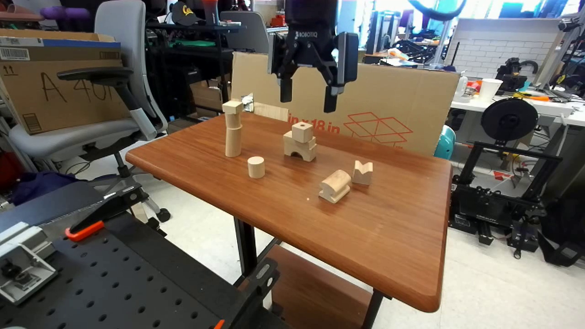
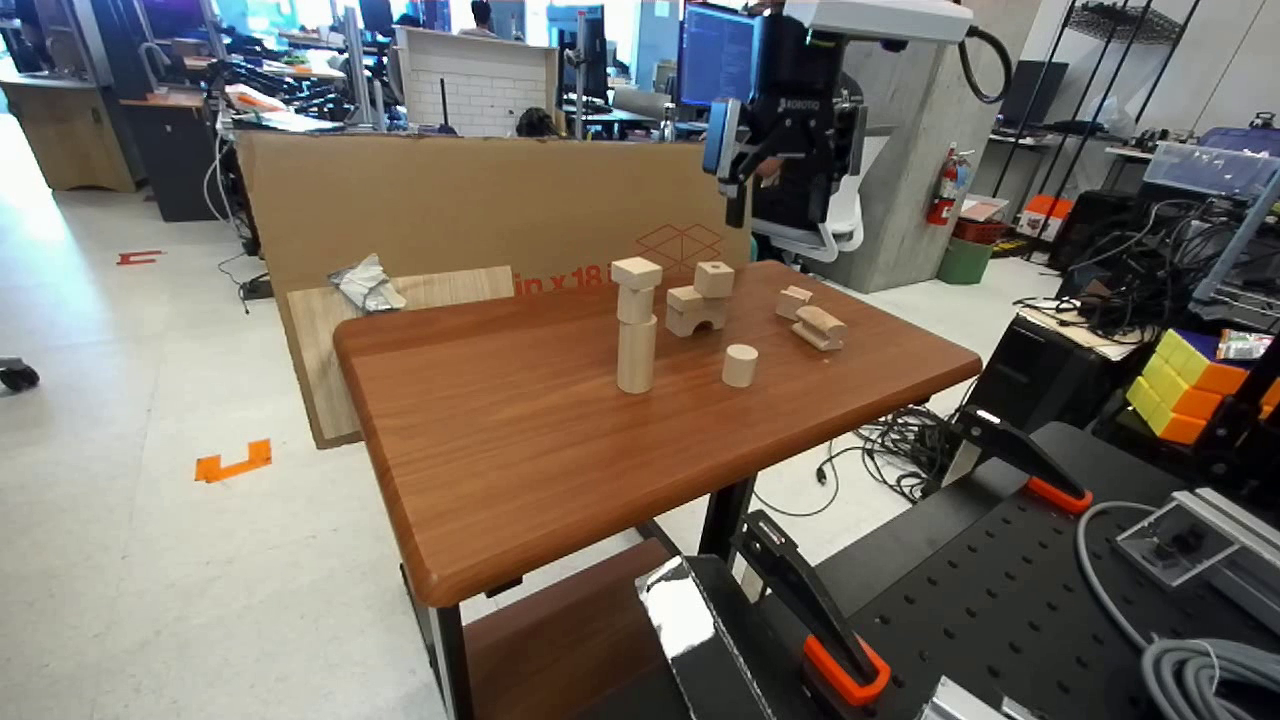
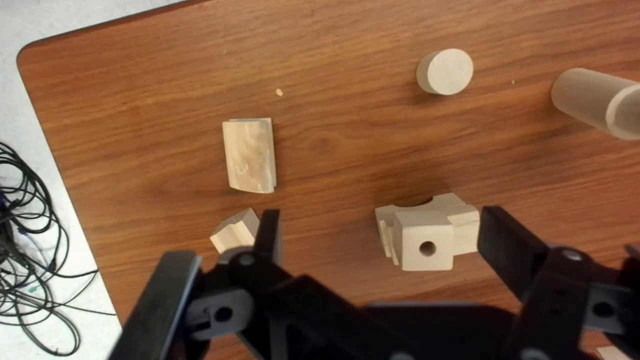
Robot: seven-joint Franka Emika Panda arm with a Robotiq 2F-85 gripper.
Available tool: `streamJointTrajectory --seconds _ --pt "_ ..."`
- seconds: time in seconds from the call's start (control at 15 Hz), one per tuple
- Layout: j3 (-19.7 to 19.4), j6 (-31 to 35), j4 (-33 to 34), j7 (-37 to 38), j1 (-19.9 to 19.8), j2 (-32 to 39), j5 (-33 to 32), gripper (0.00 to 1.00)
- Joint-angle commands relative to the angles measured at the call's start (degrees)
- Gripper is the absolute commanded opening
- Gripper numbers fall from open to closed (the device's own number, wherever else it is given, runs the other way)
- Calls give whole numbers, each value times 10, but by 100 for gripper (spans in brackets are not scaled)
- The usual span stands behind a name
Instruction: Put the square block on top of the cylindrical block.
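Black jaws hang pointing down, spread wide, higher than the wooden cube (image 1: 301, 133).

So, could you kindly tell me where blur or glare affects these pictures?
Wrist view: the claw looks dark and soft-edged, the square block and cylindrical block crisper; both exterior views: the background windows wash out toward white; in an exterior view, a silvery patch near the bottom glares white.

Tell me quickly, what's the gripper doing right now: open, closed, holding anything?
Gripper: open, jaws well apart, holding nothing; it hangs above the table.
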Motion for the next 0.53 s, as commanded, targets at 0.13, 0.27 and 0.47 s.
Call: streamJointTrajectory --seconds 0.13,0.27,0.47 --pt "-5 -6 63 23 27 53 -5 100" --pt "-5 -15 82 28 32 69 -3 100" --pt "-7 -20 102 34 39 89 -5 100"
